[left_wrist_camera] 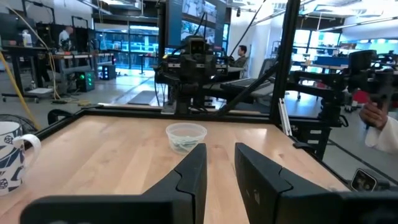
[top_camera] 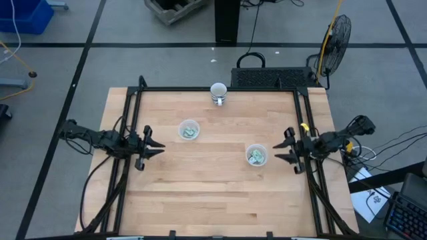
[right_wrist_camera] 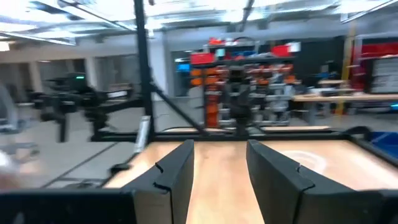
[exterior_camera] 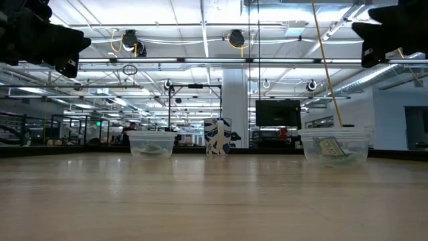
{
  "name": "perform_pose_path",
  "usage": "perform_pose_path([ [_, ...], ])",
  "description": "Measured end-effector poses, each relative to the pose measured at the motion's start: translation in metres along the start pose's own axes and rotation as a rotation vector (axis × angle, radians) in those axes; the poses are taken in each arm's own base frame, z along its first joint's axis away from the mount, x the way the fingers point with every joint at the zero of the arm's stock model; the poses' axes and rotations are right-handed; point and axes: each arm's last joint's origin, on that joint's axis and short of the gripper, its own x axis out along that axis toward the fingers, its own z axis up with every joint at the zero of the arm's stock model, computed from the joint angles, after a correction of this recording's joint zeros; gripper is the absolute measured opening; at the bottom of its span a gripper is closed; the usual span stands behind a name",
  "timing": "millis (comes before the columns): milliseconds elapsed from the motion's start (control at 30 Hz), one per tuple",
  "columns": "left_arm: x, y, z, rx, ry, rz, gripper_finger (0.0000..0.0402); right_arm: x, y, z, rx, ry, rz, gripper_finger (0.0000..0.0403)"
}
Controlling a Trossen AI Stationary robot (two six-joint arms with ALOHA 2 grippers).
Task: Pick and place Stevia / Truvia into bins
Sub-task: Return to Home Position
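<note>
Butcher-block counter (top_camera: 213, 193) fills the high view, with grey shop floor around it, and I see no loose packet anywhere on the wood.

Starting at nine o'clock, my left tool (top_camera: 162, 146) hangs over the counter's left edge, raised off the surface and pointing inward. Its fingers are parted to a moderate gap with nothing between them, and the left wrist view shows the same.

At about ten o'clock from the counter's middle stands the left bin (top_camera: 189, 130), upright, with green-and-white sachets (top_camera: 190, 133) lying in its bottom. I cannot count them.

At twelve o'clock, near the far edge, a white patterned mug (top_camera: 219, 92) sits apart from both bins. It is no part of my job.

At about three o'clock is the right bin (top_camera: 256, 155), also upright, holding more green and pale packets. In the low view they rest against its wall.

Just beyond it, at the three o'clock edge, my right tool (top_camera: 279, 147) faces inward, fingers spread and empty.

By my reckoning the sorting is finished: every packet I can find is in a bin. All that is left is parking both arms at rest.
</note>
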Motion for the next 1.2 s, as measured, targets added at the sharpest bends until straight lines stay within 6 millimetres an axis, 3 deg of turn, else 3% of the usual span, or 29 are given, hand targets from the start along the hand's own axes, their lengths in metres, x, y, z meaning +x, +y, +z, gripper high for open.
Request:
perform_pose_path([
  [500, 0.0, 0.0, 0.0, 0.001, 0.001, 0.001, 0.0088, 0.002, -0.023, -0.01, -0.065, 0.098, -0.247, 0.0141],
  [1200, 0.0, 0.0, 0.0, 0.0, 0.0, 0.001, 0.0088, 0.003, -0.024, -0.01, -0.112, 0.102, -0.259, 0.0141],
])
